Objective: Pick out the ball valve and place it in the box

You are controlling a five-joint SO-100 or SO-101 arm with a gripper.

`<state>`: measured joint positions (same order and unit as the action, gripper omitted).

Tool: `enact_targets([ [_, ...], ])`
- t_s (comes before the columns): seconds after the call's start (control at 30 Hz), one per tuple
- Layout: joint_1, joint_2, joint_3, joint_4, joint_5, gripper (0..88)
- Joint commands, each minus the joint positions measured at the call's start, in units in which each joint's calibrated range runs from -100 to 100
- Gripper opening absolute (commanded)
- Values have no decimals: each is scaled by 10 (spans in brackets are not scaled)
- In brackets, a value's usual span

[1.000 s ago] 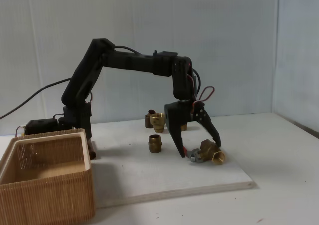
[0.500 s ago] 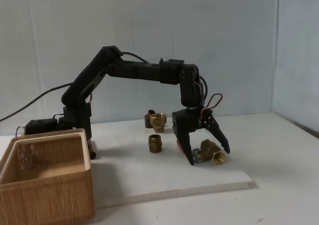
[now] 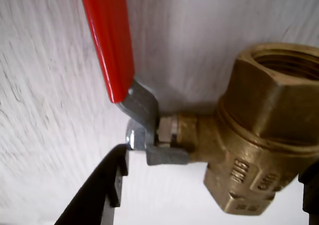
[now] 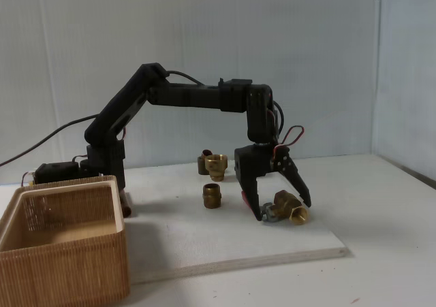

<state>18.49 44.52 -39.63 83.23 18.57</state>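
The ball valve [image 4: 291,210] lies on the white board, right of centre in the fixed view. Its brass body [image 3: 259,145] with a threaded opening, its silver nut and its red lever handle [image 3: 107,40] sit close up in the wrist view. My gripper [image 4: 283,210] is open and straddles the valve. One black finger [image 3: 97,195] is just beside the silver nut, the other at the right edge beside the brass body. The box [image 4: 65,263], light brown with ribbed sides, stands at the front left, well apart from the gripper.
A plain brass fitting [image 4: 212,195] stands left of the gripper, and two more fittings [image 4: 212,165] sit behind it near the back of the board [image 4: 225,242]. The arm's base [image 4: 102,160] and cables are behind the box.
The arm has reached slightly further right and the gripper has come down slightly around the valve, fingers still on either side of it. The valve has barely moved.
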Motion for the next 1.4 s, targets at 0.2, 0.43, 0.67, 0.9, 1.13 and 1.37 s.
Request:
enact_targets([
  [0.2,-10,-6,-27,8,-5,358],
  [0.43,-16,-6,-25,8,-22,358],
  [0.67,-16,-5,-24,9,-21,358],
  [0.9,-10,-5,-31,37,8,358],
  [1.13,-9,-5,-24,40,13,358],
  [1.37,-9,-5,-24,39,22,358],
])
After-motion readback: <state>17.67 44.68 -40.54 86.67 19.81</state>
